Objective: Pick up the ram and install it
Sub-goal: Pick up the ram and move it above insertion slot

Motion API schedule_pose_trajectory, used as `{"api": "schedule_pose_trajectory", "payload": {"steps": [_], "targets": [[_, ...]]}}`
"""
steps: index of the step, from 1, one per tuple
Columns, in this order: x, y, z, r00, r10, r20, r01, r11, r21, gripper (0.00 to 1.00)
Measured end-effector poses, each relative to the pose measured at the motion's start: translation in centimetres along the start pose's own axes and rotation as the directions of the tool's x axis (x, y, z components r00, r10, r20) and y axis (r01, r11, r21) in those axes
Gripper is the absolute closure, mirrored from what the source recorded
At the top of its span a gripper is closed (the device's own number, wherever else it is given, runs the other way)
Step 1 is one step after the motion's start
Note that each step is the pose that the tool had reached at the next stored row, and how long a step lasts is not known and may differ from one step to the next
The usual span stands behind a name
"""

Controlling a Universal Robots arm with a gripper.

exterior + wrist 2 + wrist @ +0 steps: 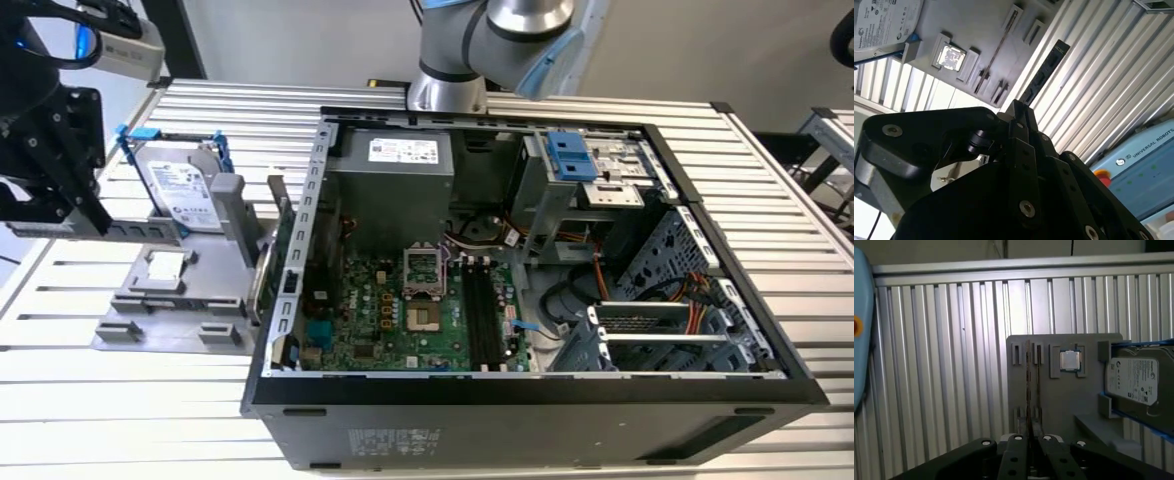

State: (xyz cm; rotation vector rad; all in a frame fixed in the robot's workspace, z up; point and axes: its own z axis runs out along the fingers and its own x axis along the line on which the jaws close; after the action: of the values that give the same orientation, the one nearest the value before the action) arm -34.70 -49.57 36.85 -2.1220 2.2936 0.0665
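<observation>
One long, thin, dark circuit-board stick, the ram (1046, 71), juts out from the tips of the black linked-finger gripper (1017, 108). The jaws stand closed near its middle. In the first wrist view the ram (1028, 385) is seen edge-on as a bare line rising from the gripper (1028, 438). The grey plastic holder block (1054, 395) lies behind it. Judging by both wrist views, the stick is already out of the holder's brackets, though I cannot be sure.

On that holder sit a square silver processor chip (1070, 360) and a silver hard drive in a blue frame (1135, 381). In the exterior view the holder (160, 300) and the drive (182, 192) are at the left of the frame, on the ribbed aluminium table (134, 420). Just beside them, in the middle of the frame, is the open black computer case (534, 386) with its green motherboard (380, 325). The long black memory slots (487, 320) lie at the board's right side.

The ram looks light and stiff, but fragile. Its chips and contact edge should take no pressure, so the bare board faces near an end, or the long edges, are the places to hold. Held near the middle as it is, the free length on each side acts as a lever. Any knock against the case wall could twist it in the grip.
</observation>
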Motion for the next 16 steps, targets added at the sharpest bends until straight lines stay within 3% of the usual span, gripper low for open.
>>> {"api": "schedule_pose_trajectory", "payload": {"steps": [16], "targets": [[-0.09, 0.05, -2.36, 1.0000, 0.000, 0.0000, 0.000, 1.0000, 0.0000, 1.00]]}}
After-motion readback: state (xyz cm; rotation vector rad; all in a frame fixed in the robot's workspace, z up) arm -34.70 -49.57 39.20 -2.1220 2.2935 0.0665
